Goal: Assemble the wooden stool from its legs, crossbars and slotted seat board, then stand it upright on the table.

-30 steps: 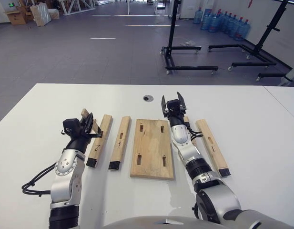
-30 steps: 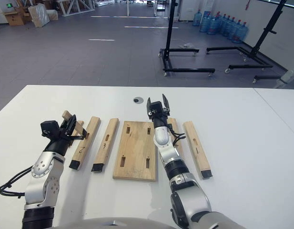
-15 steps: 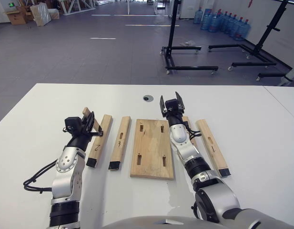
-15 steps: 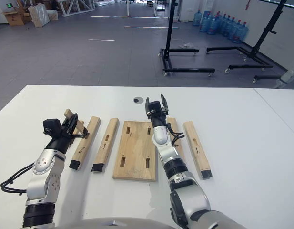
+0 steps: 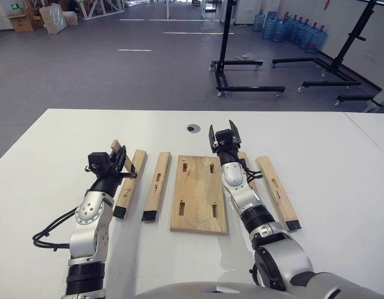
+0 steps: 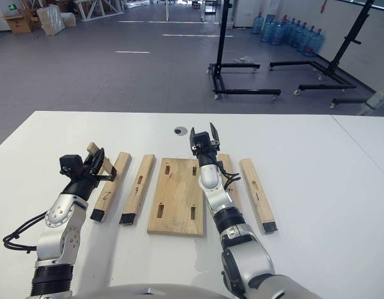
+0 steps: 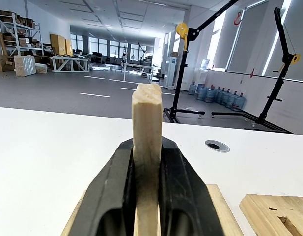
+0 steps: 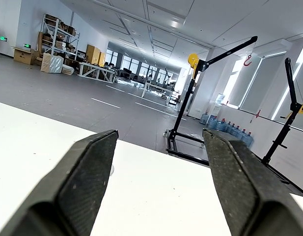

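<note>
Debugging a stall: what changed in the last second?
The left tool, shut on a wooden bar, shifted slightly toward the seat board, carrying the bar. The open right tool, by the board's far right corner, nudged slightly to the robot's left. Seat board and loose legs stayed put.

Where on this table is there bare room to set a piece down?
Free: the table right of the outermost right leg, the far strip around the cable hole, and left of the left end effector. Crowded: the row from the held crossbar across the seat board.
</note>
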Robot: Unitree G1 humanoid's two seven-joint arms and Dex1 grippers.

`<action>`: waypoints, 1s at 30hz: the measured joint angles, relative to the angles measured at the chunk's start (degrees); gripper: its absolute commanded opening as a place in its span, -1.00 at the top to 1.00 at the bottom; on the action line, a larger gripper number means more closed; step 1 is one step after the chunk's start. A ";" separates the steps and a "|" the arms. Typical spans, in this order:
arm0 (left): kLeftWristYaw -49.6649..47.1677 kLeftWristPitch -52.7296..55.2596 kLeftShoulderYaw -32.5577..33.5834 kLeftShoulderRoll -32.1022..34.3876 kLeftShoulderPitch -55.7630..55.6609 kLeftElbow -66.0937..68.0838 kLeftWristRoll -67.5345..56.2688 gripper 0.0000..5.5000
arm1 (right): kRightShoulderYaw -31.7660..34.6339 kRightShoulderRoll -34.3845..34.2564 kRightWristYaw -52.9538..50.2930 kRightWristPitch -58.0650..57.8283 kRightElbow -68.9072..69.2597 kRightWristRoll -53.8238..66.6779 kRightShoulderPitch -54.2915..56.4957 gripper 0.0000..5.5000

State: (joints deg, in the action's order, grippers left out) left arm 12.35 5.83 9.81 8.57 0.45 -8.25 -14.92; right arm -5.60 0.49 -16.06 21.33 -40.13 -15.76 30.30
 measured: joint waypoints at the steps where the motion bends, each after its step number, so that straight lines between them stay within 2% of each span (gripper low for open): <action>1: -0.01 0.00 0.00 0.00 0.01 0.00 0.03 0.87 | 0.00 0.01 0.00 0.00 0.00 0.00 0.00 -0.15; 20: -1.25 -0.20 0.00 0.03 0.26 1.89 1.83 0.87 | 0.06 0.02 0.08 -0.01 -0.11 0.03 0.03 -0.15; 30: -1.30 1.40 -2.16 1.73 -0.79 3.26 3.02 0.87 | 0.03 0.06 0.16 0.00 -1.31 0.03 0.52 -0.15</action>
State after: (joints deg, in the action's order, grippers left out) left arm 11.05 7.24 7.65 10.30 -0.34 -4.99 -11.91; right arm -5.58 0.55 -15.90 21.33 -41.44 -15.73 30.82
